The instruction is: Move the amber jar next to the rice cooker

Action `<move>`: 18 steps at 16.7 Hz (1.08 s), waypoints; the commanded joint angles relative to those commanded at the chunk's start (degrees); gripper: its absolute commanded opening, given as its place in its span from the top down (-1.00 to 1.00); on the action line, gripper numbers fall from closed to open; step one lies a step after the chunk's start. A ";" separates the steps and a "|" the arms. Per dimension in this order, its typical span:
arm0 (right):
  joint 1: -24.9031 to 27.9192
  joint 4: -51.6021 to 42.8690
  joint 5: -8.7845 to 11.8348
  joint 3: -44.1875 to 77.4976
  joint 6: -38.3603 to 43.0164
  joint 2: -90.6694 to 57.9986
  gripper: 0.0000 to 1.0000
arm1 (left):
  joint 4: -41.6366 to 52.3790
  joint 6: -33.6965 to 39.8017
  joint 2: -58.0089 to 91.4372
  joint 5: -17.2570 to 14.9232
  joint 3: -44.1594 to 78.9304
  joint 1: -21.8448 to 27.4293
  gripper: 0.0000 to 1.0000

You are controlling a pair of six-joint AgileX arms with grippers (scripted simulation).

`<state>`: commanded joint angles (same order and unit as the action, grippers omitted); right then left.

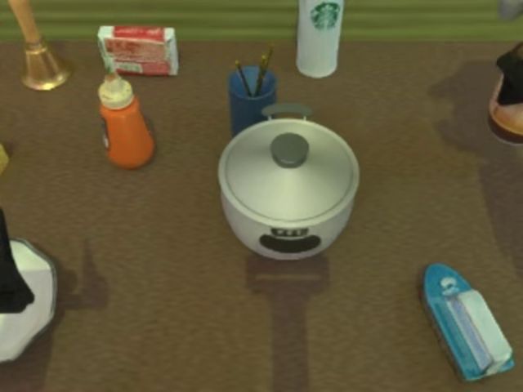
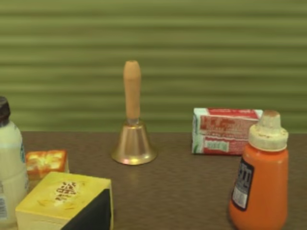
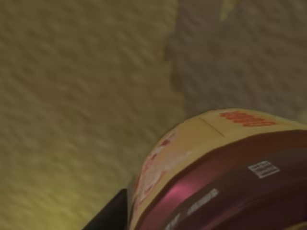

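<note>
Top view: the rice cooker stands at the table's middle, lid on, dark panel facing the near edge. Behind it, close by, is a blue cup holding pencils; left of that an orange squeeze bottle; along the far edge a brass bell, a red-and-white carton and a white tumbler. A blue stapler lies near right. The amber jar shows partly at the right edge, far side, well apart from the cooker, with the right gripper directly over it; whether the gripper is clamped on it cannot be told. The left arm sits parked at the near left edge, its gripper partly in sight. Left wrist view: bell, carton, squeeze bottle, a yellow box, a small orange box, a pale bottle. Right wrist view: the jar fills the lower right of the frame at close range, tan label and maroon lid showing, brown tabletop beyond.
</note>
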<state>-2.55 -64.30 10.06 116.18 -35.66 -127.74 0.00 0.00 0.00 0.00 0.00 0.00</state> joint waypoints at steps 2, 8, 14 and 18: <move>0.03 -0.11 0.08 -5.11 -0.12 5.14 1.00 | 0.00 0.00 0.00 0.00 0.00 0.00 -1.00; 0.06 -0.21 0.15 -8.34 -0.22 8.38 1.00 | 0.00 0.00 0.00 0.00 0.00 0.00 -1.00; 2.20 2.03 -1.80 -10.86 6.36 9.23 1.00 | 0.00 0.00 0.00 0.00 0.00 0.00 -1.00; 7.62 6.33 -5.76 -16.77 20.68 11.06 1.00 | 0.00 0.00 0.00 0.00 0.00 0.00 -1.00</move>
<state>5.07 -57.98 4.31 99.41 -14.98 -116.68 0.00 0.00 0.00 0.00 0.00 0.00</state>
